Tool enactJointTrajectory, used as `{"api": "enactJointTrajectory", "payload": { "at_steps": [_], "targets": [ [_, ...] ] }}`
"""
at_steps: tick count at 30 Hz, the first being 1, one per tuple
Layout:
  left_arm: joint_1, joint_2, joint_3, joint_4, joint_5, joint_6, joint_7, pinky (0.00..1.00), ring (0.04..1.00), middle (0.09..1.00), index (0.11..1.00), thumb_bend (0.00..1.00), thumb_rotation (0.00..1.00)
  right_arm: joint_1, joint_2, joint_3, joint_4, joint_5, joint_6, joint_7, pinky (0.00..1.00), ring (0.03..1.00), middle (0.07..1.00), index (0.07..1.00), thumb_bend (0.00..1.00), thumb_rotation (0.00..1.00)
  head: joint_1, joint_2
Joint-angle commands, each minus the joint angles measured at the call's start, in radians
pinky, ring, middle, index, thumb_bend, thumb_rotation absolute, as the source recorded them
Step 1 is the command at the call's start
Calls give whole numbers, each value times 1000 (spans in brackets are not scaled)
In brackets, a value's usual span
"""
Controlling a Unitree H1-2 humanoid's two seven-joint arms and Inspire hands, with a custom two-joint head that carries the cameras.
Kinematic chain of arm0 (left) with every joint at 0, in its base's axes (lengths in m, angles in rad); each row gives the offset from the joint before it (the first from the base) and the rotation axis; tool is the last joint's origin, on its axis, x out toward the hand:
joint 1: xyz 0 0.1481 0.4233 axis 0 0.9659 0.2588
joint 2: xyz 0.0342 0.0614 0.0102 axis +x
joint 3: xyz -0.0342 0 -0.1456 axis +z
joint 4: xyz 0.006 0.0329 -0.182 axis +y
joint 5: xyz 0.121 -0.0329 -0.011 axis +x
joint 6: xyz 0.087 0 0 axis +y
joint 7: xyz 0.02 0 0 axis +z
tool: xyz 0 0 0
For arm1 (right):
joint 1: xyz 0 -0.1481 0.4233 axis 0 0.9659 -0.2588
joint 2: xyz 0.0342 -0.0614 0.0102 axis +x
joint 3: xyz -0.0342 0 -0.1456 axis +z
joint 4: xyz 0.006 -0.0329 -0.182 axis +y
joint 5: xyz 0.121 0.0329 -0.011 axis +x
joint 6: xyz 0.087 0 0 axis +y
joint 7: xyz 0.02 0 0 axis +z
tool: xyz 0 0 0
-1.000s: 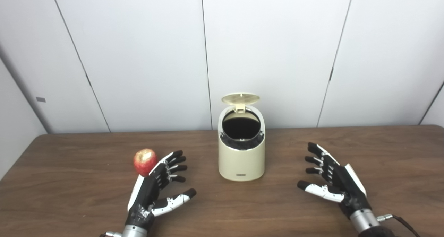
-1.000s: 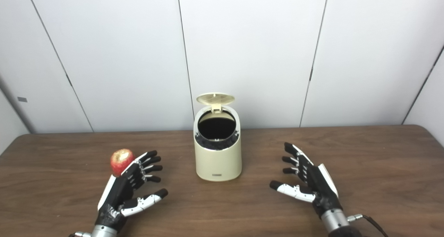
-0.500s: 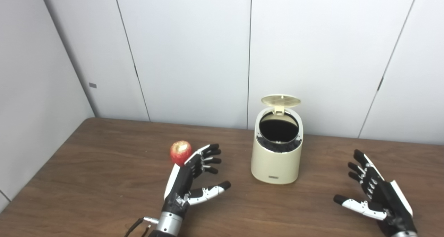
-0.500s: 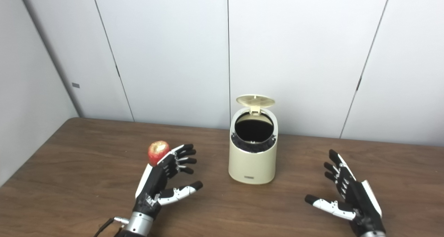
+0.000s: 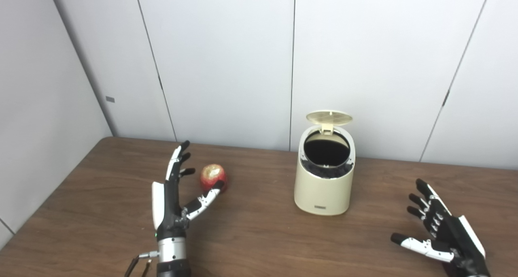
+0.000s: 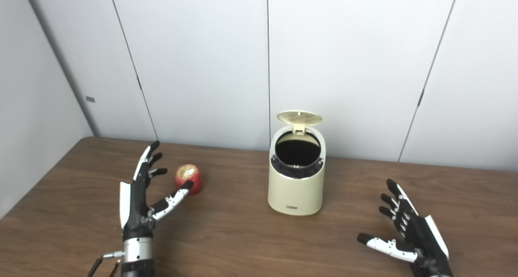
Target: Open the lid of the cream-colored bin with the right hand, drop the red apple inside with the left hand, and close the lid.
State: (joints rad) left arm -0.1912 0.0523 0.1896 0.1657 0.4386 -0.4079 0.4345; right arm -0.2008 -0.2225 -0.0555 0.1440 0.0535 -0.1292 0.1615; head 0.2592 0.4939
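Seeing my left hand (image 5: 172, 200) spread, thumb beside the apple (image 5: 213, 177) left of the bin (image 5: 325, 175), lid (image 5: 329, 117) up; my right hand (image 5: 443, 232) spread, empty, right of it.

Bright even light — soft shadows on table (image 5: 259, 236), focus sharp throughout.

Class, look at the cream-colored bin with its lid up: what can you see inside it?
Inside the cream-colored bin, below the raised lid, only a dark round opening shows. Its bottom and any contents are lost in shadow. The red apple sits on the table, outside it.
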Motion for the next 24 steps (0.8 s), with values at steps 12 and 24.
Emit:
{"api": "enactJointTrajectory", "payload": {
  "at_steps": [12,24],
  "targets": [
    [-109,74,-26,125,90,50,121,992,997,1000,1000,739,135,-18,-21,-7,-66,-2,-4,-1,846,907,979,958,751,115,-4,7],
    [-157,146,-65,134,45,289,-6,747,882,929,981,924,250,-13,-28,-1,-103,-40,-3,-1,815,881,965,941,769,118,-8,10]
  ]
}}
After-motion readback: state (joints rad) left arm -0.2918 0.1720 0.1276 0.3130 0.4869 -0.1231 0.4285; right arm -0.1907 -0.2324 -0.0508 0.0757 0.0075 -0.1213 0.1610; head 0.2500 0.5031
